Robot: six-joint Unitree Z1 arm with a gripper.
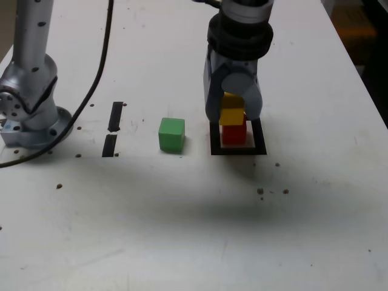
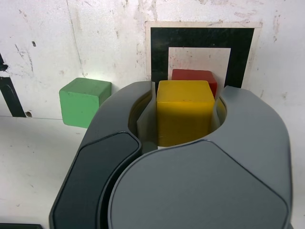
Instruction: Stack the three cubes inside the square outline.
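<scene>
Exterior view: the end effector [image 1: 233,112] is seen clamped on the yellow cube [image 1: 232,114], which is held above the red cube [image 1: 234,133] inside the square outline [image 1: 259,147]. The green cube [image 1: 171,134] is found on the bench [image 1: 194,230] at 9 o'clock of the outline, well apart (two black strips [image 1: 113,128] farther out).

Wrist view: the yellow cube [image 2: 184,110] is gripped on both sides by the end effector [image 2: 186,114]; the red cube [image 2: 194,79] is partly hidden beneath it, within the square outline [image 2: 200,37]. The green cube [image 2: 83,100] is seen apart, untouched.

**Gripper clamped, pointing down at the table**

The arm reaches down from the table's left edge, its wrist near vertical. The gripper [image 1: 233,115] points downward, jaws drawn in against both sides of the yellow cube [image 2: 185,110], holding it between them.
</scene>
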